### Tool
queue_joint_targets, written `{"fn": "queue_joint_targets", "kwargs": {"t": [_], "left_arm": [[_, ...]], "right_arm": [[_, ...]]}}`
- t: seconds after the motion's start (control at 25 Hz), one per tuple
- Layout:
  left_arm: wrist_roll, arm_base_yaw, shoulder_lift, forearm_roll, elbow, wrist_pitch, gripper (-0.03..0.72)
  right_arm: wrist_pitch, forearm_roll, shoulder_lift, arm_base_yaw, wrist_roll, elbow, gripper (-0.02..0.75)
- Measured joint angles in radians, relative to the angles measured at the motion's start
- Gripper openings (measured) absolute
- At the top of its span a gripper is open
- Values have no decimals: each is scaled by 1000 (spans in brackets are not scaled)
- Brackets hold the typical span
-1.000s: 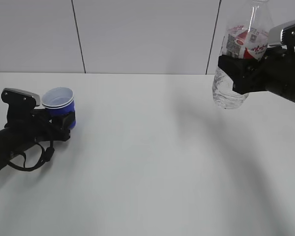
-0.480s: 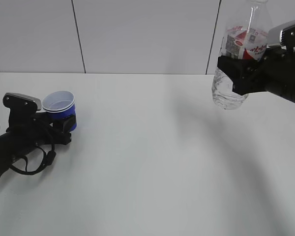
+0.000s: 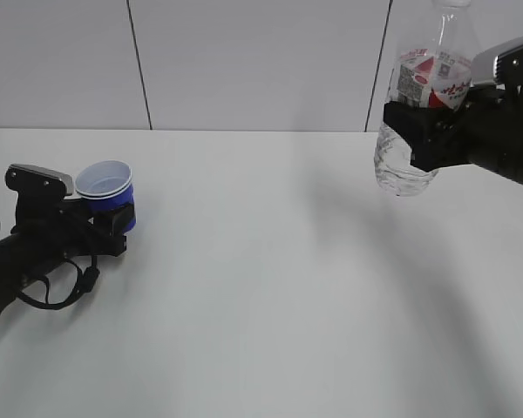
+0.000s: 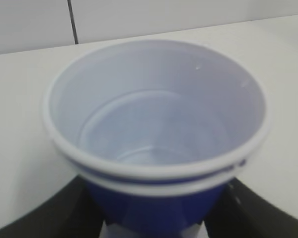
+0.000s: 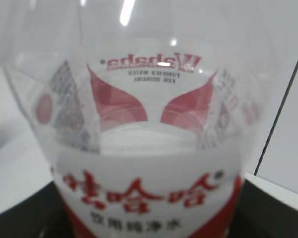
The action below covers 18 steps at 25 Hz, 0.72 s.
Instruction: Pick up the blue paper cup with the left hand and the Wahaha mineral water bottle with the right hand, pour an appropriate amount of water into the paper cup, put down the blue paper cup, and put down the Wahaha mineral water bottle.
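Note:
The blue paper cup sits low at the far left, upright, its white inside facing up. My left gripper is shut on its blue lower body; in the left wrist view the cup fills the frame with black fingers at either side. Whether its base touches the table I cannot tell. High at the right, the Wahaha mineral water bottle hangs nearly upright in the air, neck at the frame top. My right gripper is shut on it just below the red-and-white label.
The white table stretches between the two arms. A white panelled wall with dark seams stands behind it. The left arm's cables loop onto the table near the cup.
The left gripper has lowered the cup a little and levelled it, then held still. The bottle has stayed in place in the right gripper.

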Motion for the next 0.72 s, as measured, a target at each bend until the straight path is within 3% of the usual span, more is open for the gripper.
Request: {"fn": "queue_joint_targets", "kwargs": {"t": [0.2, 0.52, 0.72], "left_arm": [[0, 0, 0, -3, 0, -2, 433], [0, 0, 0, -3, -2, 2, 533], [0, 0, 0, -5, -2, 4, 554]], "right_arm": [[0, -2, 0, 0, 0, 0, 432], [0, -2, 0, 0, 0, 0, 432], [-2, -2, 0, 0, 0, 0, 432]]}}
